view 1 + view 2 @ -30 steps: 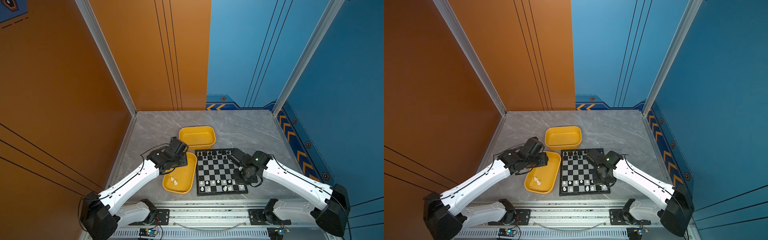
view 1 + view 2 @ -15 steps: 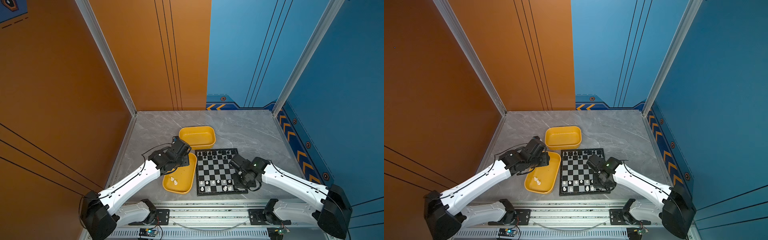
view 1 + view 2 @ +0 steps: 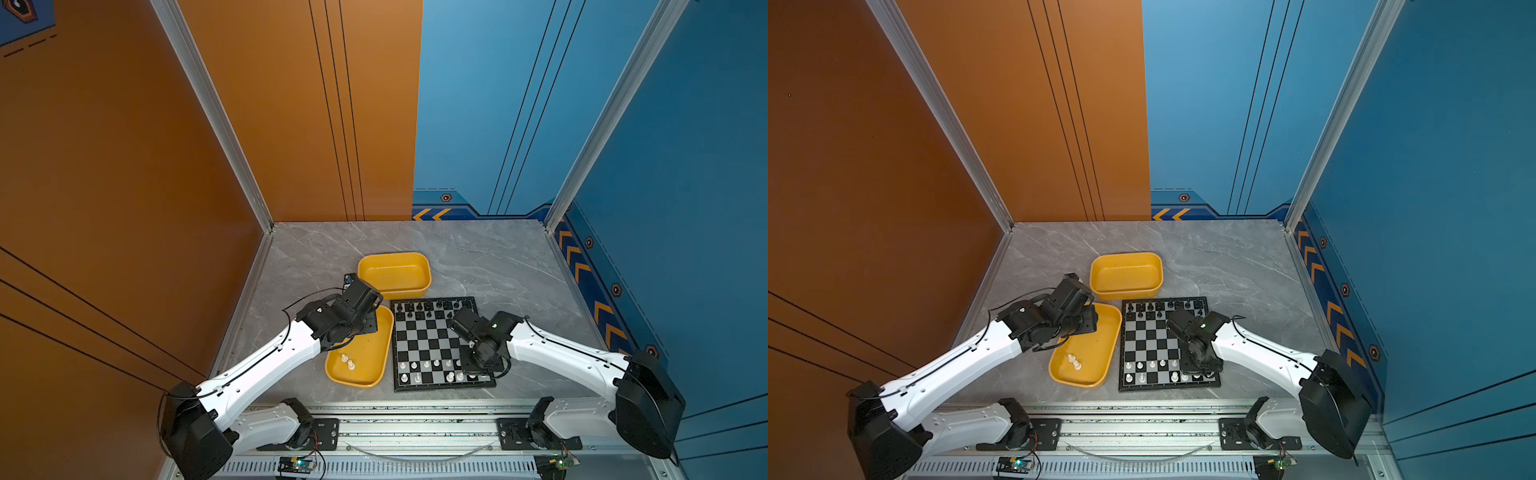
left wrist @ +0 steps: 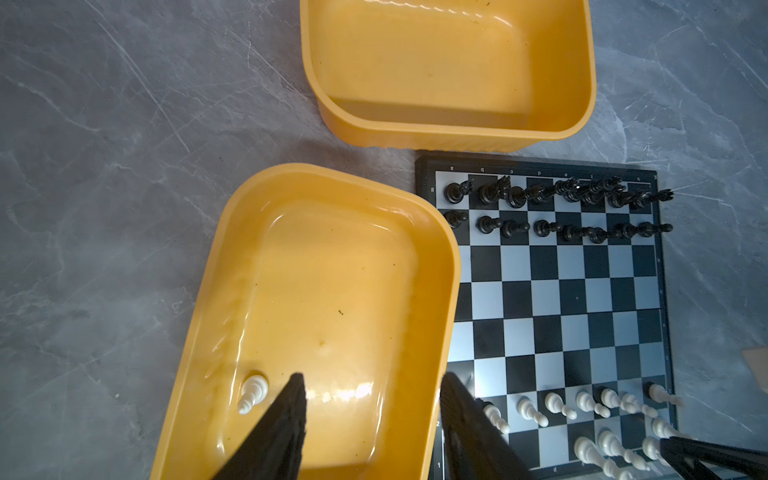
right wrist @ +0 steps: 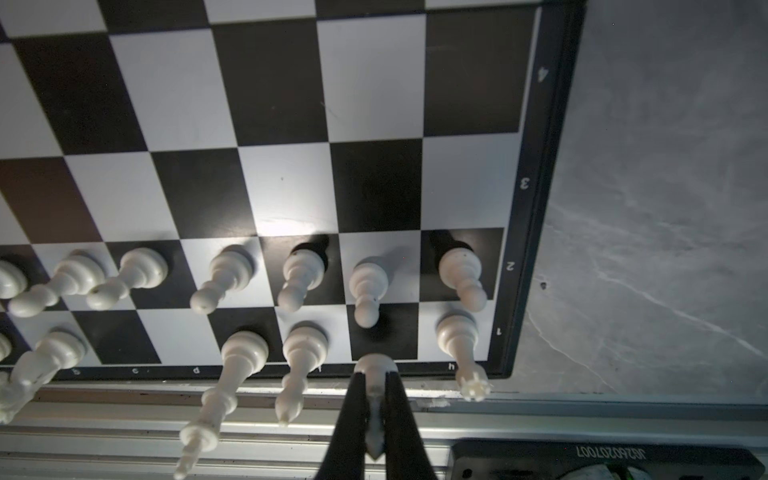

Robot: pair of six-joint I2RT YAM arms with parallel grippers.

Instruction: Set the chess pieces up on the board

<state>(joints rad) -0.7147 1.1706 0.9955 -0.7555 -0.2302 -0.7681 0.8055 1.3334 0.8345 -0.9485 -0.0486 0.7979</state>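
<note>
Both top views are showing two white chess pieces [image 3: 347, 361] sitting in the near yellow tray [image 3: 370, 353], beside the board [image 3: 424, 338]. The left gripper [image 4: 374, 415] is hovering half-open over that tray, gripping nothing. The right gripper [image 5: 376, 399] is pinching a white piece [image 5: 376, 365], having come down over the board's near right corner.

Left gripper [image 4: 372, 378] hangs with jaws apart over the nearer yellow tray [image 4: 453, 266]. One white piece [image 4: 251, 392] sits inside it, beside a finger. The board [image 4: 557, 299] lies just beside the tray, with black pieces [image 4: 515, 195] at one end and white pieces [image 4: 557, 405] opposite.

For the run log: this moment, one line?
right gripper: shut on white piece, over board; left gripper: open over near tray; in it: two white pieces
</note>
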